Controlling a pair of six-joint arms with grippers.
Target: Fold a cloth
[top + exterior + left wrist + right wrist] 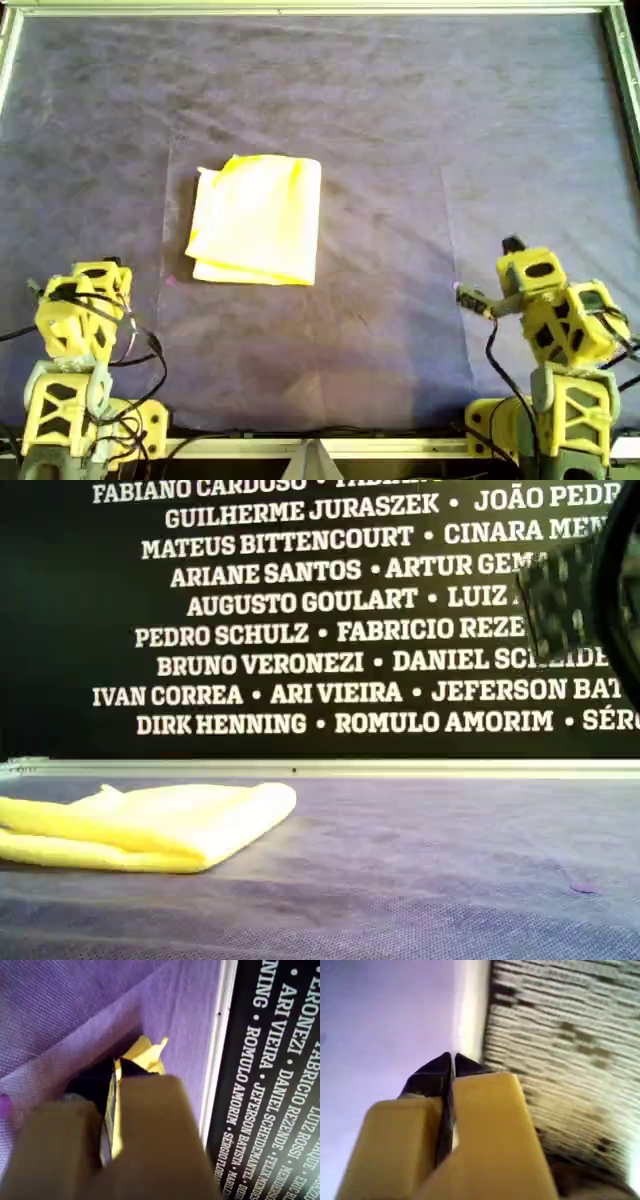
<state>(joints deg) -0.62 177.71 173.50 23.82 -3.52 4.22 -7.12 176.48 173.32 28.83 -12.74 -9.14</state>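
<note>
On the purple-covered tabletop [400,120], left of centre in the overhead view, the yellow cloth [257,219] lies folded, free of both arms. The left tool [112,1067] appears pressed together, though its blurred view hinders certainty. The right tool [452,1060] sits with its tips together, holding nothing.

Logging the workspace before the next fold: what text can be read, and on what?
All on the black name wall behind the table, exterior view:
"GUILHERME JURASZEK"
"MATEUS BITTENCOURT"
"ARIANE SANTOS"
"AUGUSTO GOULART"
"PEDRO SCHULZ"
"BRUNO VERONEZI"
"IVAN CORREA"
"ARI VIEIRA"
"DIRK HENNING"
"ROMULO AMORIM"
Names at the edges are cut off.
The cloth carries no text.
</note>
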